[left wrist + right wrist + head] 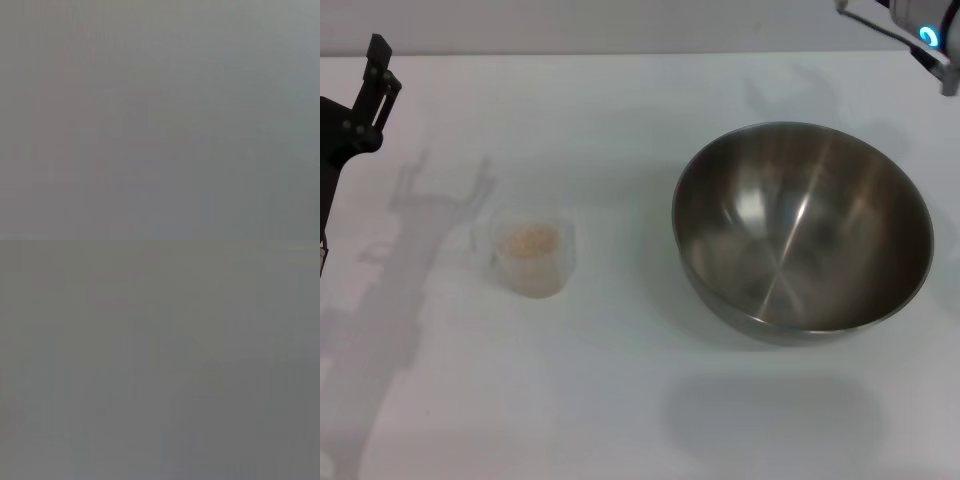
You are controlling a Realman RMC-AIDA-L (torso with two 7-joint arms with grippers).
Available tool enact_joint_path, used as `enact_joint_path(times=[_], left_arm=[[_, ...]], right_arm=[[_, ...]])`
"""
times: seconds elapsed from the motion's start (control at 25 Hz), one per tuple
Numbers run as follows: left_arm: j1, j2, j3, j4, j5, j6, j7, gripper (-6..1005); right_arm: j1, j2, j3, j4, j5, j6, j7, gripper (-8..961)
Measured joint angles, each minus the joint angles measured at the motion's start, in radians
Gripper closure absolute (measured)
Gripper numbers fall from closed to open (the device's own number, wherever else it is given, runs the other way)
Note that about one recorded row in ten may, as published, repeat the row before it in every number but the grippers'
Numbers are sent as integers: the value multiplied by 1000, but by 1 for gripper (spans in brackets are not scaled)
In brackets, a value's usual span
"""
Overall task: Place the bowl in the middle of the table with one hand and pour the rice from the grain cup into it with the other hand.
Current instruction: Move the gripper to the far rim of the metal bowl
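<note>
Bowl [802, 230] right, below right hand [920, 30] | cup [532, 255] well apart from left hand [372, 85] | left grip open, empty, right grip unclear

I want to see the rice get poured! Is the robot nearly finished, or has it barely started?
Barely started. Nothing looks done: the bowl sits empty toward the right of the table, not in the middle. The rice is still in the cup on the left. Neither bowl nor cup is in hand: the left pincer and right pincer are up at the far edges, the left one holding nothing. Moving the bowl and pouring are both left.
</note>
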State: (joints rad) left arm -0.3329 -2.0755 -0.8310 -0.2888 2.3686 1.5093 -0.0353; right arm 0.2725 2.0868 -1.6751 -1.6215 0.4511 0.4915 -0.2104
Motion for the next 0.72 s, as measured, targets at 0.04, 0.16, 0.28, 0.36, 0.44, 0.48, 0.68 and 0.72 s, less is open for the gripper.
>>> enact_joint_path(times=[0.04,0.16,0.28,0.36,0.44,0.48,0.68,0.72], left_arm=[[0,0,-4,1,0,0,0,201],[0,0,-19,5,0,-2,0,201],[0,1,-21,5,0,-4,-1,201],[0,2,-23,5,0,-5,-1,201],[0,2,-27,5,0,-4,0,201],[0,2,-30,5,0,-4,0,201],[0,2,-39,7,0,-10,0,201],[0,2,-40,7,0,-10,0,201]], right_arm=[[0,0,0,0,0,0,0,204],[27,-5,92,-135,0,344,46,203],[75,-7,194,-220,1,637,72,204],[119,-9,261,-246,0,800,74,205],[161,-11,316,-239,-2,917,67,205],[178,-13,338,-229,-3,966,56,205],[274,-16,438,-81,-8,1121,-23,204],[283,-16,444,-49,-10,1131,-33,204]])
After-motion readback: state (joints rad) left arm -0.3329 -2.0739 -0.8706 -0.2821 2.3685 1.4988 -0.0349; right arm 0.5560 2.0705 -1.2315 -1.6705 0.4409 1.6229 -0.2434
